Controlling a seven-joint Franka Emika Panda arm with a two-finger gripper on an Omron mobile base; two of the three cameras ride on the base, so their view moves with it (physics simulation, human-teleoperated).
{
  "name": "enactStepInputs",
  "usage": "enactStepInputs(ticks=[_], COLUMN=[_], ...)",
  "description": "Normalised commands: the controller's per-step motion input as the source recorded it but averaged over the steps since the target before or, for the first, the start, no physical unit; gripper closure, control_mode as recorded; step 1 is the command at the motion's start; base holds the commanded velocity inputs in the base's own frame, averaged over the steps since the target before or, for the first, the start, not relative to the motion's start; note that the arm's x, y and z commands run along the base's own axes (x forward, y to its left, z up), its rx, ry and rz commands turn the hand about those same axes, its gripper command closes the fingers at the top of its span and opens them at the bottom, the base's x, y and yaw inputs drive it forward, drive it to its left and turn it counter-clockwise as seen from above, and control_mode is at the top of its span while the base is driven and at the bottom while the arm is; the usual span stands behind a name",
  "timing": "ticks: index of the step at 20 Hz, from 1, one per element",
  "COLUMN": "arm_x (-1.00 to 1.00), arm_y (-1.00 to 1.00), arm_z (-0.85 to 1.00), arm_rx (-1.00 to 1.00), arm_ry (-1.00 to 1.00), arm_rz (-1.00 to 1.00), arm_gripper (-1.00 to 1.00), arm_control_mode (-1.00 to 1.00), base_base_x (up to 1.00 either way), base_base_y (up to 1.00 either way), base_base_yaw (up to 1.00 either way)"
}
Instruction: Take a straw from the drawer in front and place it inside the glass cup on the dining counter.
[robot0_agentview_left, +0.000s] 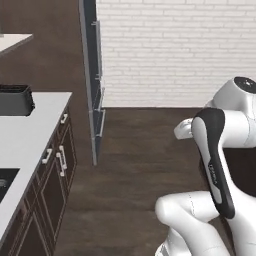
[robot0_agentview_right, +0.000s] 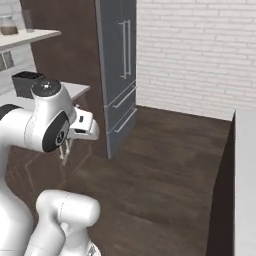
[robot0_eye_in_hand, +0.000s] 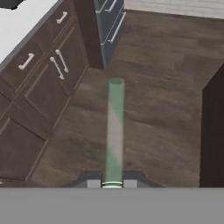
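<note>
In the hand view the pincer (robot0_eye_in_hand: 113, 183) sits at the bottom edge, its two tips drawn in tight against the foot of a pale green straw (robot0_eye_in_hand: 114, 131), so it is clamped on the straw. The straw stands out straight from between the tips, a translucent tube with its open end farthest from the hand, over the dark wooden floor (robot0_eye_in_hand: 157, 109). In the right base view the pincer (robot0_agentview_right: 64, 150) hangs below the white wrist at the left, above the floor; the straw cannot be seen there.

Beyond the straw, to the left in the hand view, runs a row of dark brown cabinets under a white tabletop (robot0_eye_in_hand: 22, 22). A shallow drawer (robot0_eye_in_hand: 33, 59) with a short white bar handle sits just under the tabletop edge, its front flush with its neighbours, well apart from the pincer. Beside it are cabinet doors (robot0_eye_in_hand: 52, 83) with upright handles.

In the left base view the same tabletop (robot0_agentview_left: 30, 135) stretches along the left, with a black toaster (robot0_agentview_left: 15, 100) at its far end. Farther off stands a tall grey refrigerator (robot0_agentview_right: 117, 65), and behind it a white brick wall (robot0_agentview_right: 195, 50). At the right edge of the right base view runs a pale slab, the dining counter (robot0_agentview_right: 245, 180), on a dark base. I cannot make out the glass cup.
</note>
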Motion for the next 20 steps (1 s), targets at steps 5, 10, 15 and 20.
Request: enactStepInputs(ticks=[5,10,15,20], arm_x=[0.00,0.00,0.00,0.00], arm_y=[0.00,0.00,0.00,0.00], arm_z=[0.00,0.00,0.00,0.00], arm_rx=[0.00,0.00,0.00,0.00], arm_ry=[0.00,0.00,0.00,0.00], arm_rz=[0.00,0.00,0.00,0.00], arm_gripper=[1.00,1.00,1.00,1.00], arm_control_mode=[1.00,1.00,1.00,1.00], base_base_x=[1.00,1.00,1.00,1.00], base_base_y=[0.13,0.15,0.23,0.26], base_base_yaw=[-0.25,-0.26,-0.29,-0.31])
